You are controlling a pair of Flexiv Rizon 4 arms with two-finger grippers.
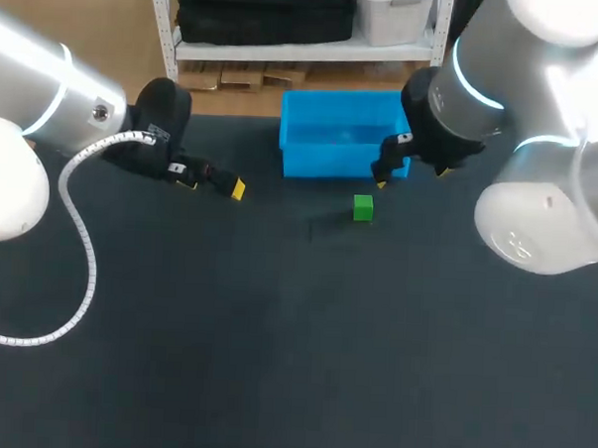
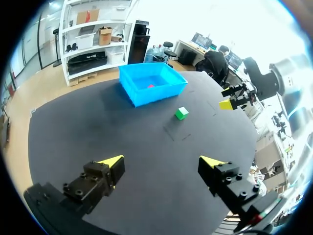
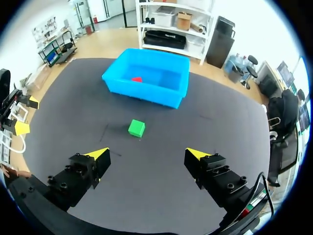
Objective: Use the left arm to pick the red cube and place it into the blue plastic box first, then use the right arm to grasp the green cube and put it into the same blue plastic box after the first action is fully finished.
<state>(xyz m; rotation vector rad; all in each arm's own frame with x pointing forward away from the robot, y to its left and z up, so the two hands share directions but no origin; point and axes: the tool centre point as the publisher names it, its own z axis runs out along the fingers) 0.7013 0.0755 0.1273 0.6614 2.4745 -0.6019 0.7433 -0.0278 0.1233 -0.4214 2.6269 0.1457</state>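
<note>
Tally: 1 red cube (image 3: 137, 79) in 1 blue box (image 1: 326, 164); 1 green cube (image 1: 363, 208) on table (image 1: 273, 362); L pincer (image 2: 164, 160), R pincer (image 3: 146, 152) spread.

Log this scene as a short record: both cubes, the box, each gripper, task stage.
red cube: inside the blue plastic box, on its floor
green cube: on the table, near the box, not touching it
left gripper: open, empty, over the table
right gripper: open, empty, green cube ahead of it
stage: red cube placed; green cube not yet grasped
</note>
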